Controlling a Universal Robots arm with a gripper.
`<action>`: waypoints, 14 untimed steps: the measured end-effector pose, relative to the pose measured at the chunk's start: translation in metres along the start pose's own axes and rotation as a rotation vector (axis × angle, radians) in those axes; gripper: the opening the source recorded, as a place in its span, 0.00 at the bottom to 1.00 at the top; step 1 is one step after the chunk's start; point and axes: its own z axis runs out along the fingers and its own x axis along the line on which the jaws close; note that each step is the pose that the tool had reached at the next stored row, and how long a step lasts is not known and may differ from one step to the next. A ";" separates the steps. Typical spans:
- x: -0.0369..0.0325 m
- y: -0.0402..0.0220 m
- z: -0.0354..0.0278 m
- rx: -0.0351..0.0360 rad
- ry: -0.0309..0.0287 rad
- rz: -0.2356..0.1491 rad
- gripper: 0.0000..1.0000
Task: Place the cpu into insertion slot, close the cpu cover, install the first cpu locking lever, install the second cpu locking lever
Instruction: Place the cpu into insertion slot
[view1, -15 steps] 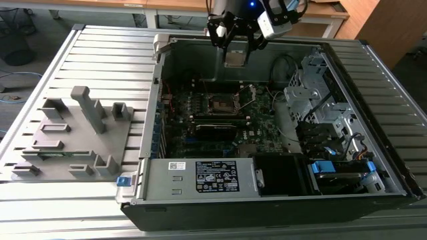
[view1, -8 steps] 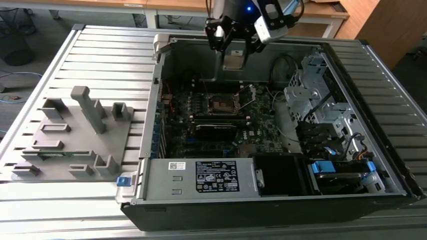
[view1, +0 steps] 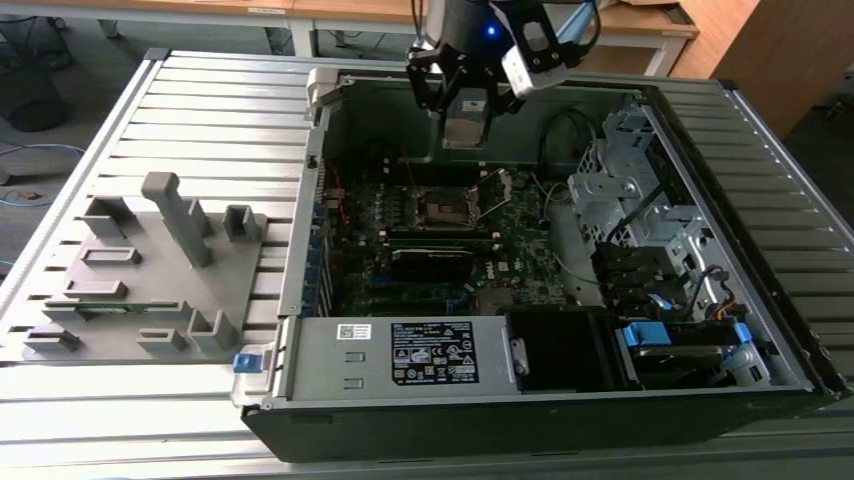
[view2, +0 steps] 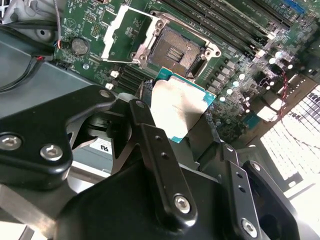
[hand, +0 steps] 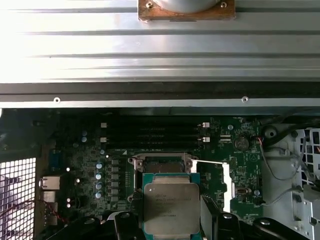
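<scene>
Hand (hand: 171, 223) holds cpu (hand: 171, 204) flat, top upward, above insertion slot (hand: 162, 164).

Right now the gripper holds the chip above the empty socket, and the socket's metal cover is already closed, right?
Not quite. The cpu cover is open, lying beside the insertion slot, as the second wrist view shows. The gripper does hold the cpu above the empty slot.

The cpu (hand: 171, 207) hangs above the insertion slot (view2: 176, 50) — cpu cover (hand: 227, 185) beside it.
</scene>
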 end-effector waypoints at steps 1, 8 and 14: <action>0.0000 0.0000 0.0004 0.0002 0.0000 0.000 0.54; 0.0005 -0.0004 0.0047 0.0002 0.0000 0.000 0.54; 0.0006 -0.0006 0.0065 0.0004 0.0001 0.000 0.54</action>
